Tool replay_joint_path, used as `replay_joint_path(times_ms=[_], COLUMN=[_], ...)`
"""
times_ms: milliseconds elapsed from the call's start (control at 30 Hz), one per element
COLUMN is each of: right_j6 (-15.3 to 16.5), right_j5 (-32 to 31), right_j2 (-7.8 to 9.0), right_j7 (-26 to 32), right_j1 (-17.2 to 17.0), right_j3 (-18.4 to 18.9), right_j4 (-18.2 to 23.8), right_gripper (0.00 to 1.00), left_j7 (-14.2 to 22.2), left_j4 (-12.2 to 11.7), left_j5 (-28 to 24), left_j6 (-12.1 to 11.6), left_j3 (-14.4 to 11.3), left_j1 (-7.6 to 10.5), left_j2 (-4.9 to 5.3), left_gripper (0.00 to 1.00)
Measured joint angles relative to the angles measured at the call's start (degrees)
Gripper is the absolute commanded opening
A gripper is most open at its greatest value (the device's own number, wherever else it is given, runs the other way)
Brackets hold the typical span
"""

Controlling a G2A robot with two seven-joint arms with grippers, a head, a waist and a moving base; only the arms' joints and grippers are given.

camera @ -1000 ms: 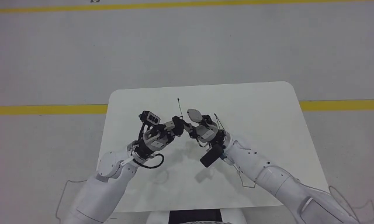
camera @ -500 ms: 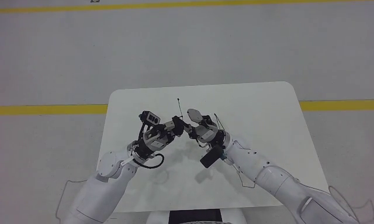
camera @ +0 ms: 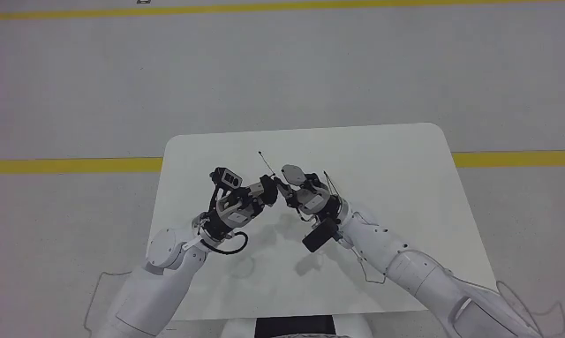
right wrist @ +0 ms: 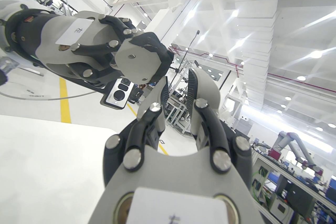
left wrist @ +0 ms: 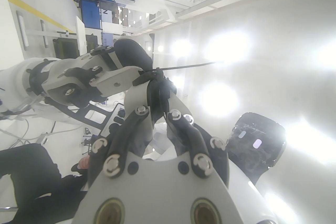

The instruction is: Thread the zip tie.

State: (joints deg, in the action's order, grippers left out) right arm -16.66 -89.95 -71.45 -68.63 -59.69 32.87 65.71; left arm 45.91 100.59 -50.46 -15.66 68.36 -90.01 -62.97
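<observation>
Both grippers meet above the middle of the white table (camera: pixel 397 161). My left gripper (left wrist: pixel 158 88) is shut on the head end of a thin black zip tie (left wrist: pixel 189 66). The tie's free tail (camera: pixel 265 164) sticks out past the fingers toward the table's far side. My right gripper (right wrist: pixel 178 80) faces the left gripper (right wrist: pixel 155 59) tip to tip. Its ribbed pads (right wrist: pixel 191 86) stand a narrow gap apart, with the tie's strap (right wrist: pixel 193 42) rising just beyond them. From the left wrist, the right gripper (left wrist: pixel 143 70) touches the tie beside the head.
Bare white tabletop (right wrist: pixel 39 156) lies under and around both arms. Grey floor with yellow lines (camera: pixel 79 165) surrounds the table.
The tie's free tail has swung a little to the left in the top view. Both arms stay almost where they were.
</observation>
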Motion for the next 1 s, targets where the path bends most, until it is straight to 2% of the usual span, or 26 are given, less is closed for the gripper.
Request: replay_joint_path(times_ms=[500, 1000], right_j6=[-0.18, 1.05], right_j5=[0.0, 0.02], right_j2=[-0.04, -0.59], right_j7=[-0.09, 0.17], right_j1=[-0.14, -0.66], right_j3=[0.41, 1.52], right_j4=[0.34, 0.44], right_gripper=[0.15, 0.16], left_j7=[0.0, 0.0], left_j4=[0.0, 0.0], left_j5=[0.0, 0.0], left_j6=[0.0, 0.0], left_j3=[0.0, 0.0], left_j1=[0.0, 0.0], left_j2=[0.0, 0.0], left_gripper=[0.0, 0.0])
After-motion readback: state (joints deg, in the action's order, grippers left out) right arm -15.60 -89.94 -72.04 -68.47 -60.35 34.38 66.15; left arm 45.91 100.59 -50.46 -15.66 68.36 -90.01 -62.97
